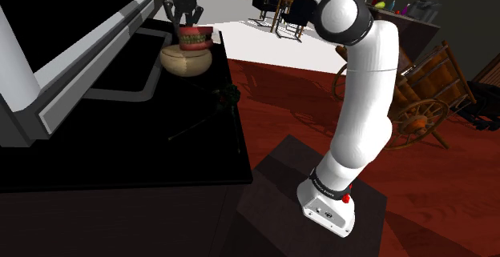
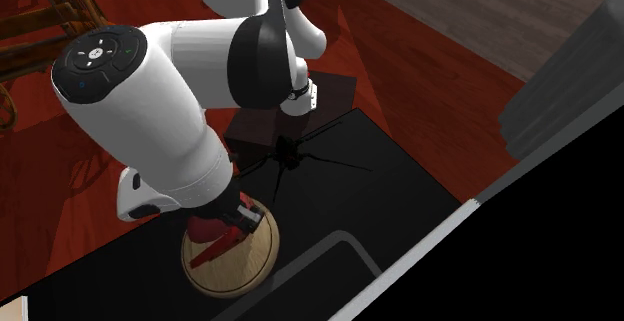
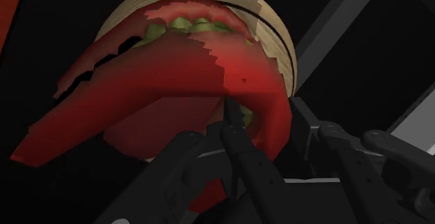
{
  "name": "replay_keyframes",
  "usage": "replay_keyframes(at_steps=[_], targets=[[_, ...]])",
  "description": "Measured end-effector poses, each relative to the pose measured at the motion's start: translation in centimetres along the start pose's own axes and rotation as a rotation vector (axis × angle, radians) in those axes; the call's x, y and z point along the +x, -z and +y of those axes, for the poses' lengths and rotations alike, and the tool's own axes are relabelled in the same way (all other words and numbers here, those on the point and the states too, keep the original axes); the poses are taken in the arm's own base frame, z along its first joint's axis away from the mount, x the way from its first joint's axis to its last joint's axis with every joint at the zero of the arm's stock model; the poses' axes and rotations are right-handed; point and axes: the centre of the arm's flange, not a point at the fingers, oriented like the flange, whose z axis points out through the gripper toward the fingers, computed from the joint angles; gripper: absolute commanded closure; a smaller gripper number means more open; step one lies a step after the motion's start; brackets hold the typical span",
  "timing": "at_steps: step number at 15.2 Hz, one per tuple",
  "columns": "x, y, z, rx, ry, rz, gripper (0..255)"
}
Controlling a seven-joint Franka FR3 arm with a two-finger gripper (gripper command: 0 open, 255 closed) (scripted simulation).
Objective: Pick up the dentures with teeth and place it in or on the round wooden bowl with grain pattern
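shoulder view: the gripper [image 1: 186, 19] hangs right over the wooden bowl [image 1: 186, 62], with the dentures [image 1: 195, 38] (red gums, greenish teeth) sitting at the bowl's rim. second exterior view: the dentures are inside the bowl's outline, toward one side. wrist view: the fingers [image 3: 240, 142] are pinching one strip of the red gum, i think, it's murky there, with the bowl straight behind.

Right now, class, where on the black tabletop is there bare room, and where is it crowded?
Bare: the wide stretch of tabletop bordered by the monitor, the small dark spiky object and the table's edge. Crowded: the far corner, where the bowl, the dentures held over it by the gripper, and the monitor's base bunch together.
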Motion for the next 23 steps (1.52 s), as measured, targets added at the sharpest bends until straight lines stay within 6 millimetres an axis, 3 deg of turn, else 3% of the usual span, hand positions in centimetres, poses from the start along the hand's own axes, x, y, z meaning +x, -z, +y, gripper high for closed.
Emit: replay_keyframes(at_steps=[4, 10, 11, 17, 23], targets=[[-0.1, -1.5, 0.0, 0.003, 0.002, 0.007, 255], [-0.1, -1.7, 0.1, 0.003, 0.002, 0.009, 255], [-0.1, -1.7, 0.1, 0.003, 0.001, 0.009, 0], [0.1, -2.3, 0.2, 0.000, -0.001, 0.000, 0], [0.0, 2.3, 0.2, 0.000, 0.000, 0.001, 0]])
